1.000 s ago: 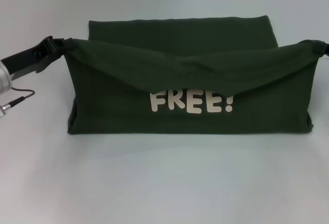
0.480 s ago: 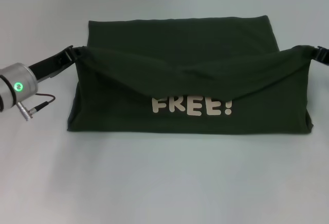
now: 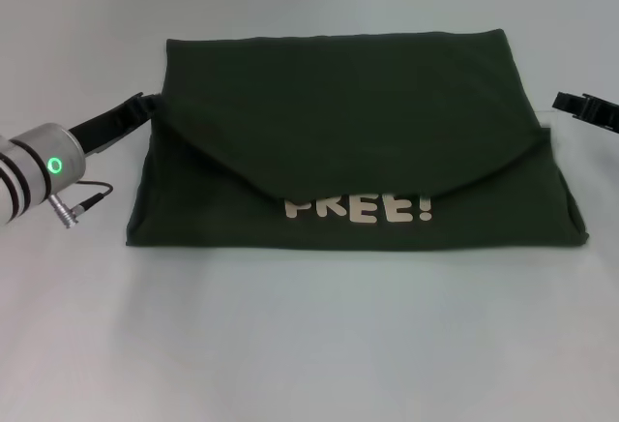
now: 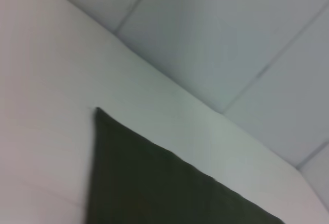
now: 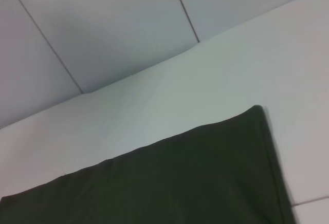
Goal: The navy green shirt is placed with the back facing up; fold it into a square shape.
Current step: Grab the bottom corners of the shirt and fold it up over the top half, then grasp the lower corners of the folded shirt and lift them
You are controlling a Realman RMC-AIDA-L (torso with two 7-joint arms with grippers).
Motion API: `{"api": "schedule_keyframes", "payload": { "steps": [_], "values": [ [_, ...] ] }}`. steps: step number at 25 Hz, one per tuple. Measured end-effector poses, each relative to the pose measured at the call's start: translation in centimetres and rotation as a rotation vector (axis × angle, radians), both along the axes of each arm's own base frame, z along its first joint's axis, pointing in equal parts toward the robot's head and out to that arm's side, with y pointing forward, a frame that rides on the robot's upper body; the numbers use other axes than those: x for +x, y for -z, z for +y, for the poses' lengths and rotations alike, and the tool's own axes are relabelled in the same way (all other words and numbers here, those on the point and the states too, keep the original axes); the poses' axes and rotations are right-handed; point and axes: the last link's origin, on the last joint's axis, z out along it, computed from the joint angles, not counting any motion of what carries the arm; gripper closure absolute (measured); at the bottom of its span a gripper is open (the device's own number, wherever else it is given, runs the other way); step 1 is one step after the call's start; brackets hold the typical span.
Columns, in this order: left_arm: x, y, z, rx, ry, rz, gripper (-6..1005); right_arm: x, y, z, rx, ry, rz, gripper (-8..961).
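Note:
The navy green shirt (image 3: 338, 103) lies flat on the table as a wide rectangle. A folded-over flap covers the top of its pale "FREE!" print (image 3: 360, 209). My left gripper (image 3: 143, 105) sits low at the shirt's left edge, its tip touching the flap's corner. My right gripper (image 3: 580, 107) hovers off the right edge, clear of the cloth and holding nothing. The left wrist view shows a far corner of the shirt (image 4: 154, 183). The right wrist view shows the other far corner of the shirt (image 5: 205, 172).
The shirt rests on a plain white table (image 3: 309, 345) with bare surface in front and on both sides. A silver wrist section with a green light (image 3: 44, 165) and a cable (image 3: 82, 199) lies left of the shirt.
Both grippers moved down, laying the lifted flap flat over the shirt. The right corner has dropped out of the right gripper, which now stands apart from the cloth.

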Motion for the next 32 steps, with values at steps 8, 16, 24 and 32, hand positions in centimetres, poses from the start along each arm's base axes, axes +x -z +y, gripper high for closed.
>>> {"api": "schedule_keyframes", "payload": {
  "steps": [8,16,24,32],
  "values": [
    [-0.8,-0.9,0.5,0.040,-0.053,0.015,677,0.7,-1.4,0.1,0.020,0.013,-0.028,498],
    [-0.7,-3.1,-1.6,-0.067,0.150,0.004,372,2.0,-4.1,-2.6,0.007,-0.055,0.099,284],
    [-1.8,-2.1,-3.8,-0.278,0.176,0.137,295,2.3,-4.6,-5.8,-0.127,-0.143,0.180,209],
    [-3.1,-1.8,-4.5,-0.378,0.077,0.168,277,3.5,-4.6,-7.2,-0.159,-0.117,0.181,210]
  ]
}}
